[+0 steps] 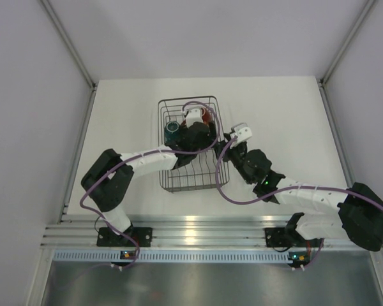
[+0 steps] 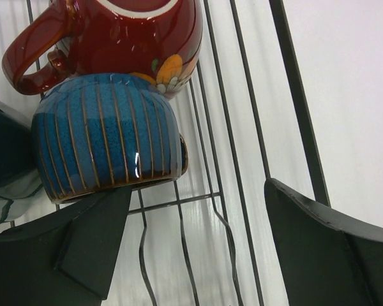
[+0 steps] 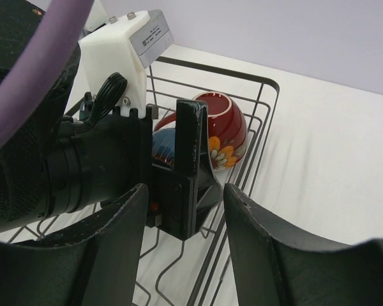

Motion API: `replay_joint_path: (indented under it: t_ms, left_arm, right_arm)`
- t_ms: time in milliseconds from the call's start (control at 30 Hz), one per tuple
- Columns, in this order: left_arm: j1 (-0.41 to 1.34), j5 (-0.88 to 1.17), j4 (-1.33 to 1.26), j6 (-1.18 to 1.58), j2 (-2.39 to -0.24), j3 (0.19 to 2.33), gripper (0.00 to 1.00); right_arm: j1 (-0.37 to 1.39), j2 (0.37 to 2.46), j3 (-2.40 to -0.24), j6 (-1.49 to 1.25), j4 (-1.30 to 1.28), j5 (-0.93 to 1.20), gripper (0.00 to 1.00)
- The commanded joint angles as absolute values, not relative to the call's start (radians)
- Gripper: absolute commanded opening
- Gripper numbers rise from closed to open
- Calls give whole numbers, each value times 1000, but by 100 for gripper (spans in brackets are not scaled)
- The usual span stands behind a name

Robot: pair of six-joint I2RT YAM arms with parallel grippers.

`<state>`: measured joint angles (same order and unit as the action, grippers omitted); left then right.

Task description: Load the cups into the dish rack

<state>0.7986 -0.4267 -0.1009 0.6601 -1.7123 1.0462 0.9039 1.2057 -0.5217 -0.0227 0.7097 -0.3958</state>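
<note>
Left gripper (image 2: pixel 191 210), jaws spread wide and holding nothing, hangs inside the dish rack (image 1: pixel 185 180) on the white table (image 1: pixel 287 115); right gripper (image 3: pixel 185 191), only half open and empty, hovers just beside the rack's right rim and close to the left wrist, so a sideways swing by either arm risks a knock; the red patterned cup (image 2: pixel 134 38) lies at the rack's far end beside the teal mug (image 1: pixel 173 131), touching the blue striped cup (image 2: pixel 105 137), which sits against one finger (image 2: pixel 83 248); a careless pull could drag that cup or snag a wire; straight up looks the freest exit.
</note>
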Motion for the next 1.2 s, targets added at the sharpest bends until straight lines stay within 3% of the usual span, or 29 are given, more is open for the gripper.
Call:
replay_joint_path:
  t_ms: [0, 133, 367, 500, 700, 1167]
  left_arm:
    - [801, -474, -224, 670, -1736, 1040, 91]
    - [804, -523, -241, 655, -1766, 1051, 88]
    - [805, -615, -256, 632, -1809, 1074, 70]
    - [805, -629, -270, 614, -1816, 1081, 37]
    - [808, -627, -270, 606, -1784, 1059, 0]
    - [857, -608, -282, 532, -1490, 928, 0]
  right_arm:
    - [896, 1198, -515, -23, 750, -377, 51]
    - [891, 1193, -506, -23, 753, -377, 51]
    - [885, 1184, -494, -21, 756, -370, 49]
    - [882, 1183, -494, -21, 753, -371, 49]
    - [881, 1186, -494, -23, 752, -367, 49]
    - [877, 1126, -541, -18, 634, -356, 50]
